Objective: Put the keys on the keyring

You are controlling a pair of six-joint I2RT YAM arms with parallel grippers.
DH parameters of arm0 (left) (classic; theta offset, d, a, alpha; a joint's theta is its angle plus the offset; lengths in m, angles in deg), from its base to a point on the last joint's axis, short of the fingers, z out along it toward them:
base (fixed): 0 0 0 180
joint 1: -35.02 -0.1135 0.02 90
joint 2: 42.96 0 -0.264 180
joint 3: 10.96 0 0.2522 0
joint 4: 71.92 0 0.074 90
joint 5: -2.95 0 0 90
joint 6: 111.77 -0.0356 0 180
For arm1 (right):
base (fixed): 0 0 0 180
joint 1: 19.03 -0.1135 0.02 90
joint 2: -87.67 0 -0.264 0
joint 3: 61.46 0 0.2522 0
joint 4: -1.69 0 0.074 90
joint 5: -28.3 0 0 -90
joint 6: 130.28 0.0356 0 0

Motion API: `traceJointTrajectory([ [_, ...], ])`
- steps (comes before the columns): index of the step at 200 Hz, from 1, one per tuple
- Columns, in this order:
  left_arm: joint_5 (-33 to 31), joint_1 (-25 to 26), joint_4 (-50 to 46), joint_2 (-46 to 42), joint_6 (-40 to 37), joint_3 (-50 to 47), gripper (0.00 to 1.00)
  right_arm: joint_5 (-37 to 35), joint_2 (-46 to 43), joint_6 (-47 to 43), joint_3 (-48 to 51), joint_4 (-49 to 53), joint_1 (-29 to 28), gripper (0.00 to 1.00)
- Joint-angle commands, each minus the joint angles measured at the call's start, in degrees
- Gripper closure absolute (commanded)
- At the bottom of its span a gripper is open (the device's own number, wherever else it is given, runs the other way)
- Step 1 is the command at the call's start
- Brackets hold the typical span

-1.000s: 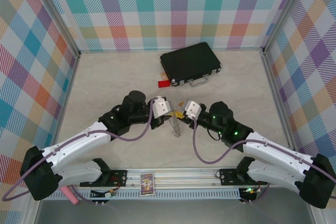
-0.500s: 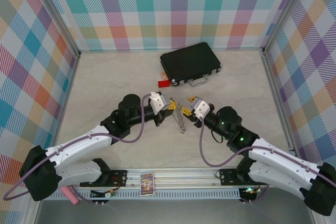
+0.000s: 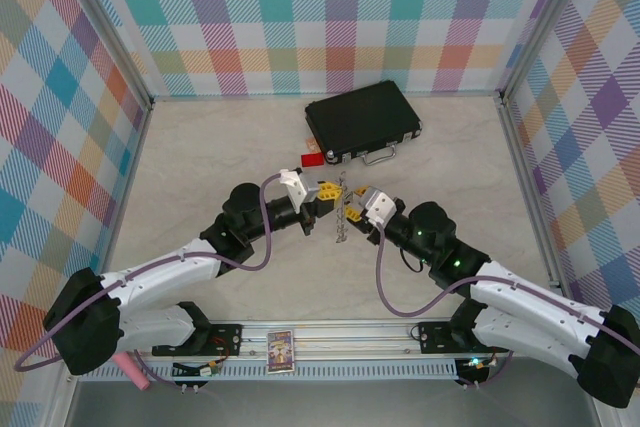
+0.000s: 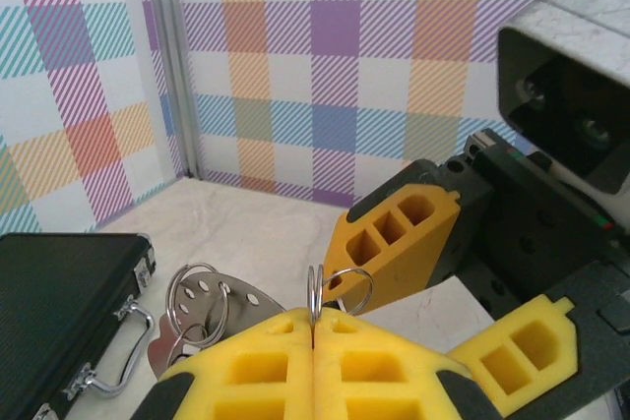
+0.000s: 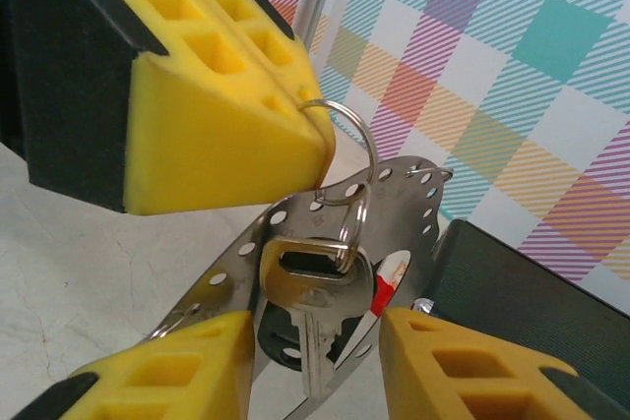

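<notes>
Both claws advanced from my bases; left claw (image 3: 327, 190) pinches thin wire ring (image 4: 313, 287), silver key (image 5: 317, 336) hanging below, between spread right claw (image 3: 351, 199) fingers.

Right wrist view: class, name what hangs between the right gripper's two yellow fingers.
A silver key hangs there, on a small wire ring pinched by the left gripper; the right wrist view shows it.

**Two white-and-black arms, yellow-fingered tools**

The left arm (image 3: 160, 272) and right arm (image 3: 520, 297) have white shells between black joints, each trailed by a purple cable (image 3: 262, 237). The left tool (image 4: 313, 320) and right tool (image 5: 313, 327) carry yellow fingers (image 4: 246, 361) with square cut-outs, backed in black. White camera blocks (image 3: 293, 184) top the wrists, and green lights (image 3: 456, 262) dot the right arm.
</notes>
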Motion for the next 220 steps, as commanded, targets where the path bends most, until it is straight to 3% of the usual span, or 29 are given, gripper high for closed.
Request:
traceJointTrajectory([
  [1,1.86,0.63,6.09,-0.22,1.61,-0.79,1.0,-0.16,0.1,0.62,-2.95,-0.98,-0.27,0.64],
  [47,2.37,0.64,5.77,0.05,1.51,-0.98,1.0,-0.06,-0.42,0.54,-3.08,-2.6,-0.25,0.71],
  [110,1.92,0.58,5.74,0.11,1.53,-1.33,1.0,0.03,-1.72,0.88,-3.07,-2.15,-0.33,0.66],
  [192,3.13,0.58,5.33,0.92,2.14,-0.81,1.0,2.02,-0.6,0.47,-4.18,-1.98,-0.25,0.84],
  [220,3.09,0.59,5.56,0.64,2.4,-0.87,1.0,1.89,0.18,0.1,-4.5,-1.47,-0.28,0.95],
])
